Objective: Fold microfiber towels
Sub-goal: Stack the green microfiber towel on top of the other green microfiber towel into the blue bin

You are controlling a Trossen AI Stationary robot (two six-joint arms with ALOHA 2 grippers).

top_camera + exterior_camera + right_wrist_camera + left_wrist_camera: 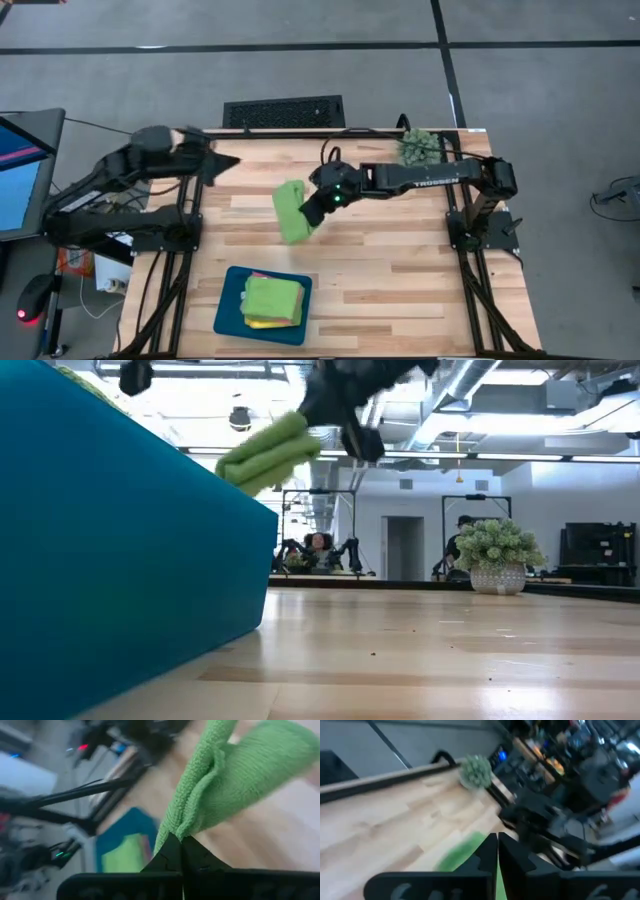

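Right pincer grips 1 green towel

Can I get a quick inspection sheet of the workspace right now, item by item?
Surface: wooden table, bare boards around the work.
Job's things: one green towel folded and lifted off the table; more folded towels, green on top with yellow and pink edges, stacked on the teal tray at the front edge.
Clutter: small spiky plant at the back right.
Grippers: right gripper over mid-table, jaws shut on the green towel; left gripper empty, jaws shut, raised over the back left.
Cables: black cable looping behind the right arm.
Surroundings: monitor left of the table; floor vent behind it.
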